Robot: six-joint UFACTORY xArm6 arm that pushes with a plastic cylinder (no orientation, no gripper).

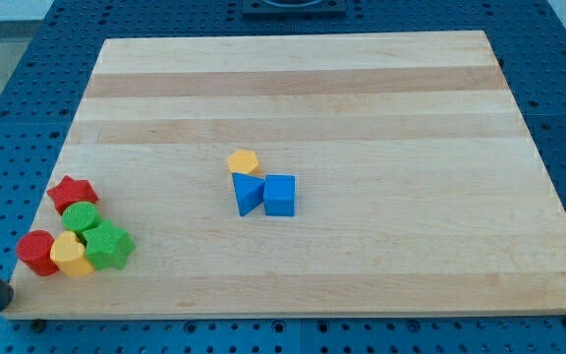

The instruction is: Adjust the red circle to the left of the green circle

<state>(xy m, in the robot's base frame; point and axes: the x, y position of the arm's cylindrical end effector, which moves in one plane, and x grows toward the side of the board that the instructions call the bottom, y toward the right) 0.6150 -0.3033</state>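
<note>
The red circle (37, 252) lies at the view's lower left, near the board's left edge. The green circle (82, 216) lies up and to the right of it, with a yellow block (71, 255) touching both. My tip (4, 301) shows at the view's bottom left, just off the board's corner, below and left of the red circle and apart from it.
A red star (72, 194) touches the green circle from above. A green star (109, 245) sits right of the yellow block. Near the board's middle a yellow hexagon (244, 162), a blue triangle (248, 193) and a blue cube (279, 195) cluster together. The wooden board (362, 88) rests on a blue pegboard.
</note>
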